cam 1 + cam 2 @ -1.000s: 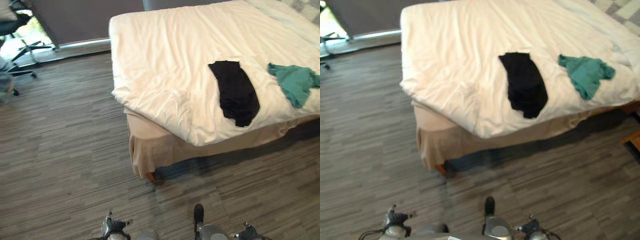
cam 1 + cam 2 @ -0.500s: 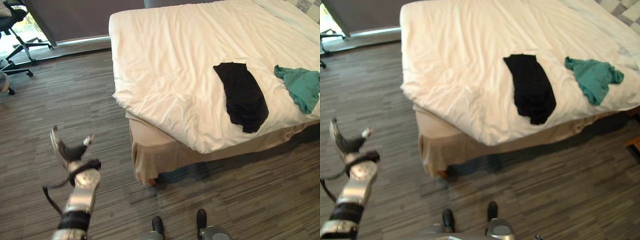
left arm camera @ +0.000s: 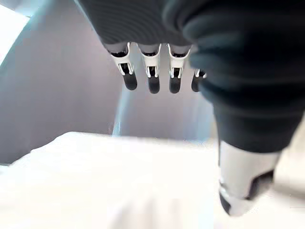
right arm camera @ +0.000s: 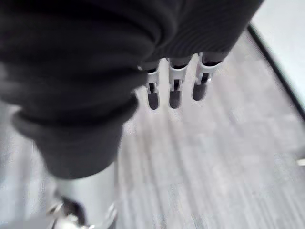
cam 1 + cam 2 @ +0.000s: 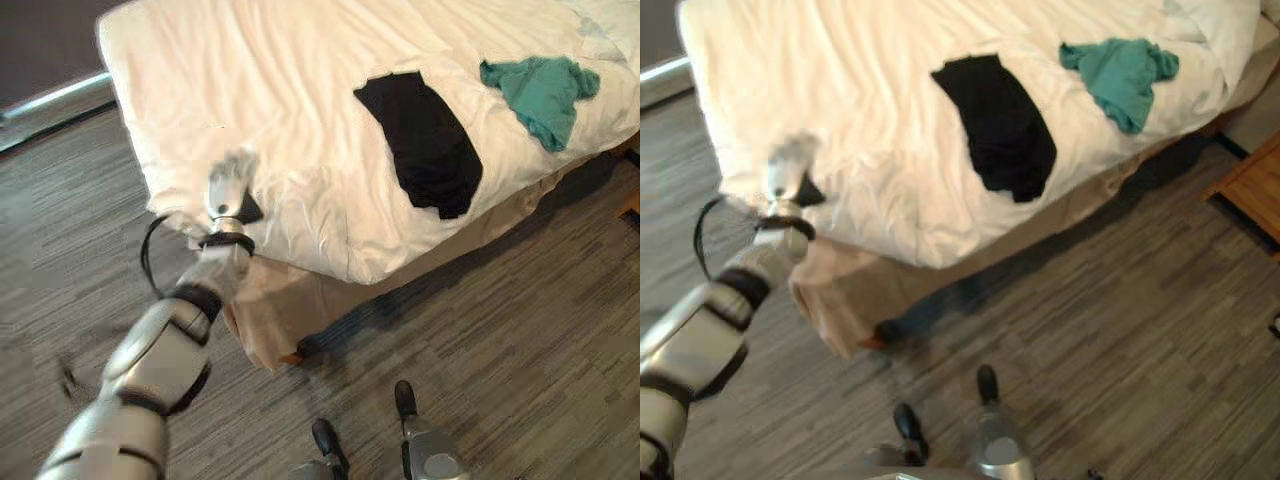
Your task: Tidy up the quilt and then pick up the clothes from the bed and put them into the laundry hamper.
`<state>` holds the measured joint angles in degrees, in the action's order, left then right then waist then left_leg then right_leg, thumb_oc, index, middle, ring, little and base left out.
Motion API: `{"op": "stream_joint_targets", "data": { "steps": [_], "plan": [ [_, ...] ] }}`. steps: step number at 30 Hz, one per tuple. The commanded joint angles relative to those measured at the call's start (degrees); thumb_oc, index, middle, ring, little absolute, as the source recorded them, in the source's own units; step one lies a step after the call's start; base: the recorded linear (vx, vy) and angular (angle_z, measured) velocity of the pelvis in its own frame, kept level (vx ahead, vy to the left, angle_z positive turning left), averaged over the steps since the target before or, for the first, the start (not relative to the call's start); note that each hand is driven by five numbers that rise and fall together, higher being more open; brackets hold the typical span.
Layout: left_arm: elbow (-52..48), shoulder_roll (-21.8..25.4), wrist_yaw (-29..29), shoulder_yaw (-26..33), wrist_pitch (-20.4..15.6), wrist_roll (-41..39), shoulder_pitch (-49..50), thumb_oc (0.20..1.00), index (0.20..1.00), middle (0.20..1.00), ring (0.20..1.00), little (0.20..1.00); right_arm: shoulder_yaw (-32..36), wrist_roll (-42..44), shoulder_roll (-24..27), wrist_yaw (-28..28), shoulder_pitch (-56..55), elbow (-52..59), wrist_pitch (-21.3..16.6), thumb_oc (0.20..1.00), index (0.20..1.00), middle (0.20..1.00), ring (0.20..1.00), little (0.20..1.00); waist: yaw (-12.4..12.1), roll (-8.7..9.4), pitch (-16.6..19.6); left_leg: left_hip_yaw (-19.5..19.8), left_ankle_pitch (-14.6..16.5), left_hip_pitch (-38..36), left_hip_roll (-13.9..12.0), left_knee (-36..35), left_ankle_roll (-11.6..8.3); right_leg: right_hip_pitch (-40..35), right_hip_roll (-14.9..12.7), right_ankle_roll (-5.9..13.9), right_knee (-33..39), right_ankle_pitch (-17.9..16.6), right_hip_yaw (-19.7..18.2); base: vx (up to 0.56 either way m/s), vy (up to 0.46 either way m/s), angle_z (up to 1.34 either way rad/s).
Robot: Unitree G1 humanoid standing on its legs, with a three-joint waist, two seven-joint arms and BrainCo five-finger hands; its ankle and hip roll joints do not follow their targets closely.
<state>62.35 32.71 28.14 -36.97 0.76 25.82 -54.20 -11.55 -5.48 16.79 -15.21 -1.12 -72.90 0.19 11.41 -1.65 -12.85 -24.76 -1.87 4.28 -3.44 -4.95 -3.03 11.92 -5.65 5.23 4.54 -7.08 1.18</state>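
Left hand (image 5: 231, 183) raised over the near corner of the bed, fingers (image 3: 151, 82) straight and apart from the thumb, holding nothing; white quilt surface lies just past the fingertips in its wrist view. Right hand (image 4: 174, 90) hangs over bare floor, fingers straight and relaxed, empty.

Quilt (image 5: 300, 90): cream-white, soft, finely creased, spread across the mattress and drooping over the near edge. A tan bed skirt (image 5: 275, 310) hangs below it in loose folds.

Clothes on the quilt: a black garment (image 5: 420, 140), flat and oblong, reaching the near edge; a teal garment (image 5: 540, 88), crumpled, well apart from the black one.

Floor (image 5: 520, 320): grey-brown planks with streaked grain. Wooden furniture corner (image 5: 1250, 190) beside the bed.
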Motion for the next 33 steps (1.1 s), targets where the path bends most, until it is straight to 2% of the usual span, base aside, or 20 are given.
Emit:
{"op": "stream_joint_targets", "data": {
  "steps": [1,2,3,7,10,13,16,17,18,19,20,21,25,26,27,28,29,30,32,33],
  "plan": [
    [0.86,-0.62,-1.57,5.87,1.96,3.71,-1.24,1.000,1.000,1.000,1.000,1.000,-1.59,2.57,-0.38,-1.23,0.03,2.11,-0.27,1.000,1.000,1.000,1.000,1.000,1.84,2.25,-3.25,2.46,2.49,-4.44,-2.33,-0.05,-3.59,-2.20,-4.45,8.22,-0.08,1.74,-0.05,0.02,0.004,-0.51],
    [4.00,-1.97,-2.51,5.56,2.49,5.18,-0.03,1.000,1.000,1.000,1.000,1.000,-1.70,2.97,-0.21,-1.36,0.74,2.40,-0.45,1.000,1.000,1.000,1.000,1.000,1.83,2.28,-3.51,2.45,2.46,-4.57,-2.41,-0.05,-3.64,-2.35,-4.40,8.14,-0.18,1.79,-0.04,0.02,0.004,-0.08],
    [4.83,-2.50,-3.04,5.11,2.61,6.52,0.85,0.200,0.200,0.200,0.200,0.200,-1.74,2.99,-0.09,-1.41,1.08,2.51,-0.59,1.000,1.000,1.000,1.000,1.000,1.70,2.28,-3.58,2.51,2.53,-4.73,-2.48,-0.05,-3.65,-2.50,-4.42,8.12,-0.22,1.88,0.02,0.00,0.000,0.00],
    [6.97,-3.32,-6.33,4.04,2.34,9.76,4.97,0.200,0.200,0.200,0.200,0.200,-1.04,3.62,0.58,-1.52,2.27,2.64,-0.83,1.000,1.000,1.000,1.000,1.000,1.36,2.14,-3.26,2.51,2.82,-5.55,-2.66,-0.05,-3.73,-3.30,-4.37,8.01,-0.37,2.25,0.29,0.02,0.007,-0.05],
    [8.88,-1.97,-12.89,1.37,1.13,17.00,13.14,0.200,0.200,0.200,0.200,0.200,0.59,4.08,2.96,-0.30,4.09,2.96,-0.78,1.000,1.000,1.000,1.000,1.000,0.46,1.92,-1.78,2.33,3.68,-7.92,-2.91,-0.05,-3.84,-5.63,-4.30,7.87,-0.54,2.98,0.44,0.09,0.027,0.07],
    [8.39,-1.25,-14.52,2.68,0.77,18.16,18.71,0.200,0.200,0.200,0.200,0.200,1.25,4.51,3.64,0.34,4.58,4.38,-0.85,1.000,1.000,1.000,1.000,1.000,-0.27,1.94,-0.87,2.59,3.88,-8.80,-3.00,-0.05,-3.87,-6.71,-4.19,7.67,-0.58,3.28,0.76,0.06,0.006,0.06],
    [9.01,0.45,-16.05,9.84,1.01,16.56,30.46,0.200,0.200,0.200,0.200,0.200,3.32,5.44,5.22,1.06,3.49,13.38,-0.79,1.000,1.000,1.000,1.000,1.000,-1.32,2.11,0.12,3.15,4.27,-10.37,-3.06,-0.05,-3.91,-8.52,-4.14,7.48,-0.72,3.84,1.27,0.06,0.026,-0.03],
    [9.92,-0.18,-15.45,17.04,1.96,12.72,37.75,0.200,0.200,0.200,0.200,0.200,4.95,5.77,6.24,1.23,1.79,22.88,-1.16,1.000,1.000,1.000,1.000,1.000,-2.18,2.47,0.46,3.41,4.59,-11.35,-3.03,-0.05,-3.90,-9.86,-4.22,7.39,-0.78,4.31,1.70,0.05,0.018,-0.03],
    [9.87,-0.18,-15.45,17.11,1.97,12.74,37.85,0.200,0.200,0.200,0.200,0.200,4.90,5.76,6.26,1.24,1.72,22.99,-1.08,1.000,1.000,1.000,1.000,1.000,-2.15,2.47,0.63,3.39,4.44,-11.15,-3.05,-0.05,-3.92,-9.65,-4.20,7.33,-0.77,4.18,1.66,0.03,0.020,0.01],
    [10.49,-0.78,-15.02,19.70,2.42,11.50,40.65,0.507,0.507,0.507,0.507,0.507,5.29,5.29,6.72,1.33,0.97,26.91,-1.09,1.000,1.000,1.000,1.000,1.000,-2.43,2.62,0.84,3.52,4.51,-11.36,-3.02,-0.05,-3.90,-10.00,-4.24,7.26,-0.73,4.25,1.77,0.00,0.000,0.00],
    [11.82,-1.34,-14.22,23.11,3.16,9.52,44.46,1.000,1.000,1.000,1.000,1.000,5.72,4.96,7.39,1.53,0.70,31.23,-1.44,1.000,1.000,1.000,1.000,1.000,-3.26,2.79,0.98,3.87,4.67,-11.81,-3.00,-0.05,-3.88,-10.66,-4.29,7.20,-0.77,4.50,2.11,0.02,0.026,0.06],
    [12.63,-2.45,-13.24,26.56,3.82,8.10,49.11,1.000,1.000,1.000,1.000,1.000,6.29,4.60,8.72,1.50,0.94,38.00,-2.19,1.000,1.000,1.000,1.000,1.000,-4.26,2.96,1.14,4.35,4.72,-12.11,-2.93,-0.05,-3.80,-11.37,-4.43,7.06,-0.89,4.75,2.61,0.01,0.016,0.04],
    [14.22,-5.06,-12.51,30.81,3.97,5.21,55.38,1.000,1.000,1.000,1.000,1.000,6.15,5.03,10.84,2.17,3.46,46.82,-4.25,1.000,1.000,1.000,1.000,1.000,-6.27,3.15,1.41,5.26,4.60,-12.26,-2.91,-0.05,-3.57,-11.96,-4.63,6.74,-1.16,4.94,3.36,0.00,0.024,0.20],
    [14.63,-5.92,-12.17,31.68,4.02,4.67,57.43,1.000,1.000,1.000,1.000,1.000,5.85,5.34,11.75,3.62,4.26,51.75,-5.00,0.501,0.501,0.501,0.501,0.501,-7.13,3.28,1.41,5.70,4.77,-12.45,-2.90,-0.05,-3.47,-12.47,-4.76,6.70,-1.23,5.20,3.74,-0.01,0.006,0.38],
    [14.86,-6.69,-12.22,32.24,3.92,3.78,58.57,1.000,1.000,1.000,1.000,1.000,5.48,6.12,12.26,4.69,5.01,54.75,-5.90,0.200,0.200,0.200,0.200,0.200,-7.69,3.46,1.53,5.98,4.59,-12.28,-2.88,-0.05,-3.43,-12.58,-4.85,6.59,-1.18,5.14,4.08,-0.01,0.012,0.46],
    [15.16,-7.51,-12.44,32.27,3.77,3.39,59.58,1.000,1.000,1.000,1.000,1.000,4.84,6.00,13.07,5.64,6.55,57.67,-6.05,0.200,0.200,0.200,0.200,0.200,-8.44,3.55,1.61,6.36,4.60,-12.20,-2.89,-0.05,-3.39,-12.77,-4.95,6.53,-1.17,5.24,4.50,-0.02,0.003,0.47],
    [15.30,-9.27,-12.95,31.77,3.68,2.75,61.06,1.000,1.000,1.000,1.000,1.000,2.18,6.26,14.34,6.74,11.38,60.46,-6.97,0.200,0.200,0.200,0.200,0.200,-10.27,3.73,1.66,7.35,4.67,-12.02,-2.89,-0.05,-3.29,-13.32,-5.19,6.46,-0.96,5.46,5.43,-0.02,0.000,0.33],
    [15.31,-9.28,-12.95,31.81,3.69,2.75,61.03,1.000,1.000,1.000,1.000,1.000,2.15,6.27,14.35,6.73,11.46,60.43,-6.98,0.200,0.200,0.200,0.200,0.200,-10.22,3.75,1.76,7.36,4.52,-11.80,-2.89,-0.05,-3.30,-13.12,-5.19,6.41,-0.93,5.33,5.43,-0.03,0.008,0.33],
    [15.08,-10.79,-13.06,30.37,3.48,2.04,61.57,1.000,1.000,1.000,1.000,1.000,-1.34,6.95,14.09,6.92,18.30,60.89,-7.34,0.200,0.200,0.200,0.200,0.200,-11.98,3.81,1.57,8.36,4.18,-11.02,-2.88,-0.05,-3.26,-13.05,-5.38,6.30,-0.84,5.33,6.34,-0.08,-0.011,0.45],
    [14.02,-11.82,-12.75,28.03,3.05,1.01,60.57,1.000,1.000,1.000,1.000,1.000,-6.01,7.89,13.22,6.39,27.13,58.67,-7.17,0.200,0.200,0.200,0.200,0.200,-13.73,3.83,0.63,9.88,3.63,-9.51,-2.91,-0.05,-3.25,-12.57,-5.48,6.19,-0.95,5.38,7.46,-0.11,-0.033,0.55]
  ]
}}
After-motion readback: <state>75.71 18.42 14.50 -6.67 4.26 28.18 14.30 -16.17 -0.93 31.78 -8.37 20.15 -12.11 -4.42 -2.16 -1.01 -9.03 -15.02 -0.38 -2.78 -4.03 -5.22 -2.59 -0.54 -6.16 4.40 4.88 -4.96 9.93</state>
